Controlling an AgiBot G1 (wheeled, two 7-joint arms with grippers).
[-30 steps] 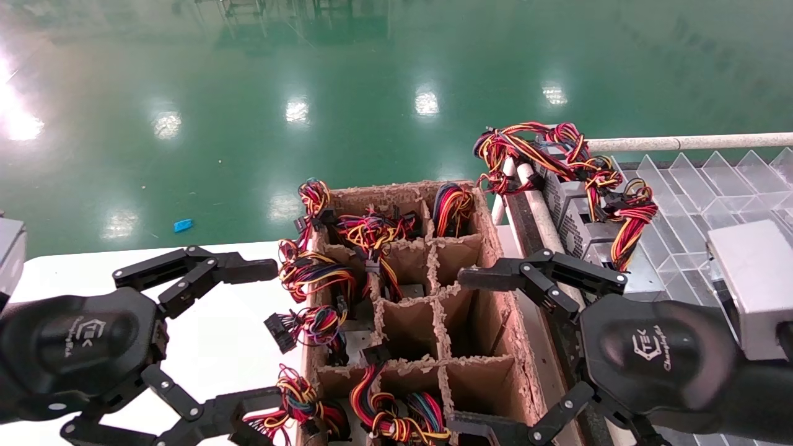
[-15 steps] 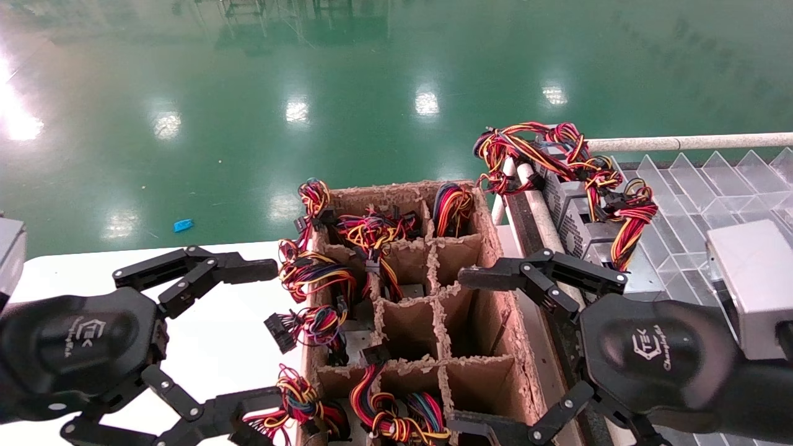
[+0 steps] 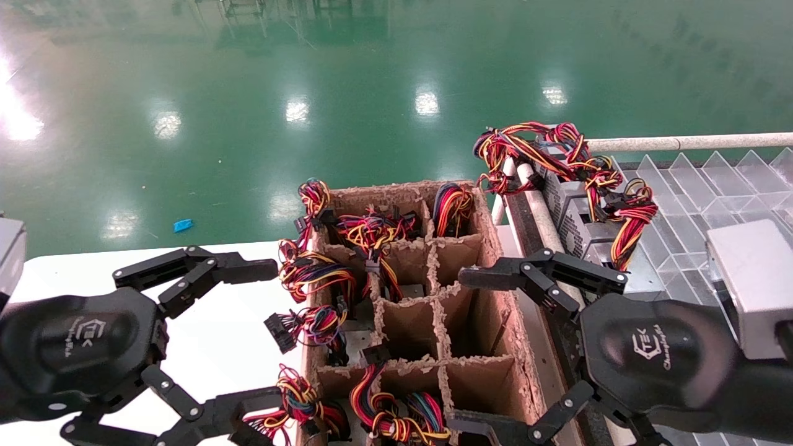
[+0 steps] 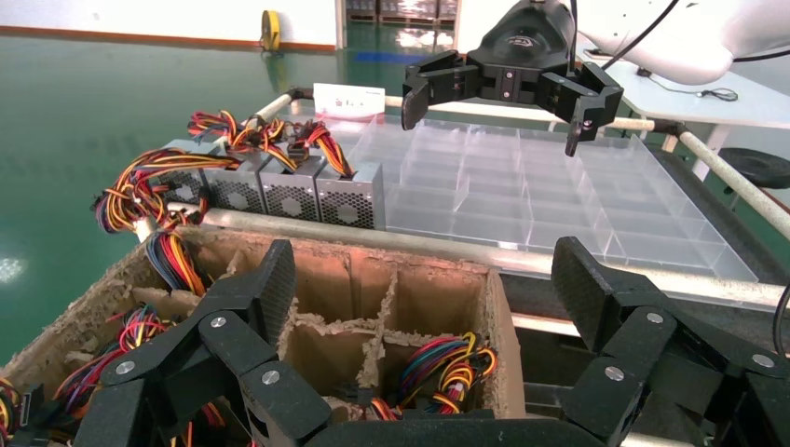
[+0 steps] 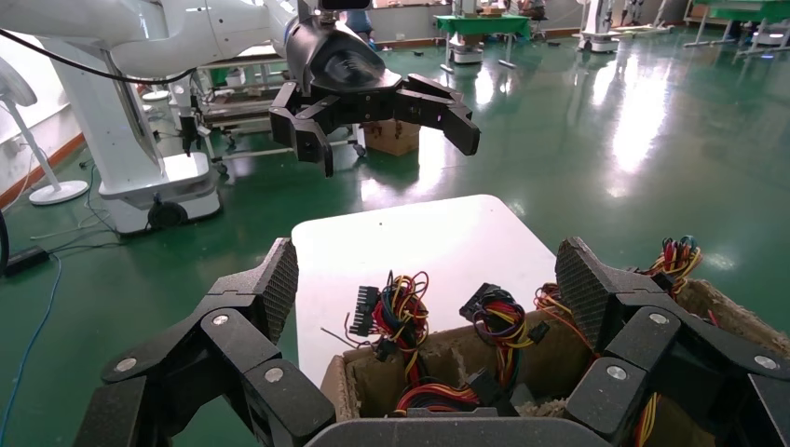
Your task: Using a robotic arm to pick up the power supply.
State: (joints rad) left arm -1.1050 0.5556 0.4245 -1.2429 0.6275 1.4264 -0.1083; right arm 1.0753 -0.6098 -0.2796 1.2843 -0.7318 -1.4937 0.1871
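Both arms hover over a brown cardboard divider box (image 3: 495,291). Power supplies stand in its cells, showing mostly as red, orange and yellow wire bundles (image 3: 319,272) with black connectors (image 5: 363,307). Their metal bodies are largely hidden in the cells. My left gripper (image 3: 254,344) is open at the box's left side, over the white table. My right gripper (image 3: 468,353) is open above the box's right cells. Neither holds anything. In the left wrist view, my left gripper (image 4: 429,289) frames a cell with wires (image 4: 447,368). In the right wrist view, my right gripper (image 5: 430,279) faces the wire bundles.
To the right, a clear partitioned tray (image 3: 700,204) holds a row of silver vented power supplies (image 3: 567,210) with wire bundles on top, also visible from the left wrist (image 4: 289,191). A grey rail (image 3: 539,217) runs between box and tray. The white table (image 3: 229,322) lies left, with green floor beyond.
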